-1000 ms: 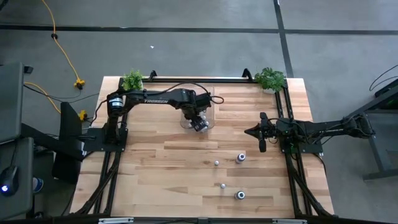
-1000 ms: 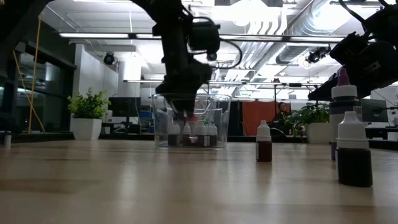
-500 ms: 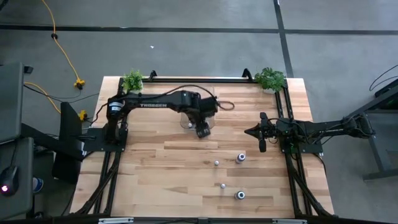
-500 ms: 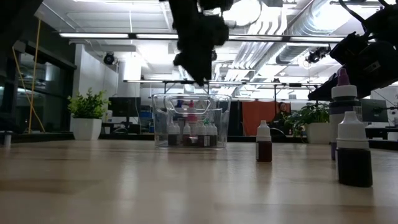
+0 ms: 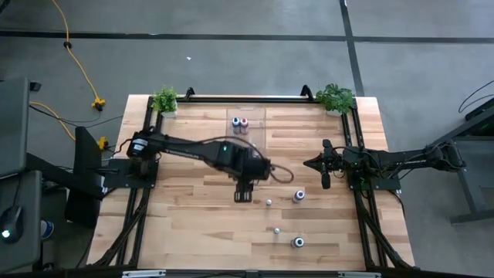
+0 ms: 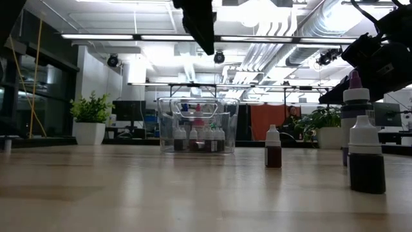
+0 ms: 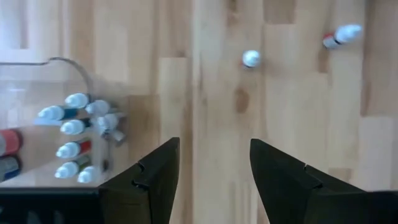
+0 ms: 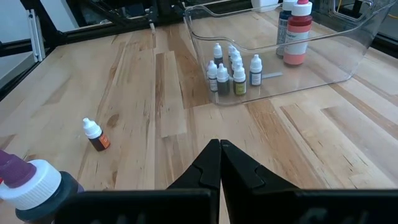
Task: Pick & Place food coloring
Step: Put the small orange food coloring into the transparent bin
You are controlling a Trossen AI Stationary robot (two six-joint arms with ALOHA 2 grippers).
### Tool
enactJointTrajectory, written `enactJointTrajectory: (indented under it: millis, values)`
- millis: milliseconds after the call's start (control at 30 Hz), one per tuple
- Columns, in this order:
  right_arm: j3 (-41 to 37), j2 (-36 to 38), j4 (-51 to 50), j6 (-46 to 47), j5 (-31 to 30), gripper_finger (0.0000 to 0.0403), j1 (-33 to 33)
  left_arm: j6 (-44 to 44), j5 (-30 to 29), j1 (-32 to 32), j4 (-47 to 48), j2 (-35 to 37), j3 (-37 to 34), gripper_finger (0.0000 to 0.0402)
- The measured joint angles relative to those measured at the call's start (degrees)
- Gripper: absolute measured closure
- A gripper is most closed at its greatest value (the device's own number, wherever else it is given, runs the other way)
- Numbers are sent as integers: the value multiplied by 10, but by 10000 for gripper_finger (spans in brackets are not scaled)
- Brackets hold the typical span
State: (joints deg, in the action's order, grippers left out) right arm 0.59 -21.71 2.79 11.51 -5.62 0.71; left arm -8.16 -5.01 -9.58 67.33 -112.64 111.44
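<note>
Tabletop (image 5: 185,224): left tool (image 5: 242,194) now off bin (image 5: 248,133), empty, apart.

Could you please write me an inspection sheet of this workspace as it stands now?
Surface: wooden table, bare boards between the items.
Job's things: clear bin at the far edge holds small bottles and two larger bottles; four more bottles stand loose on the table.
Clutter: nothing seen.
Grippers: left hand open and empty, above the table centre near the loose bottles; right hand shut, waiting at the right edge.
Cables: yellow cord on the floor left of the table; black cable looping on the left arm.
Surroundings: potted plants on both far corners; grey floor.
</note>
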Motion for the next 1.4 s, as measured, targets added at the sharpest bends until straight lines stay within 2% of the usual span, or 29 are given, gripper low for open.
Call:
enactJointTrajectory:
  millis: [267,467,600,800,1033,1133,1333,1400]
  values:
    - [0,0,0,0,0,402,0,2,-46,-51,-53,0,-34,213]
    - [0,0,0,0,0,402,0,5,-50,-55,-124,0,-93,213]
    - [0,0,0,0,0,402,0,10,-42,-49,-154,0,-114,213]
    - [0,0,0,0,0,402,0,34,16,-33,-226,0,-128,213]
    - [0,0,0,0,0,402,0,69,20,-31,-275,0,-128,213]
    - [0,0,0,0,0,402,0,81,41,-31,-288,-1,-128,213]
    - [0,0,0,0,0,402,0,96,57,-31,-339,-41,-128,213]
    - [0,0,0,0,0,402,0,96,56,-31,-331,-54,-128,213]
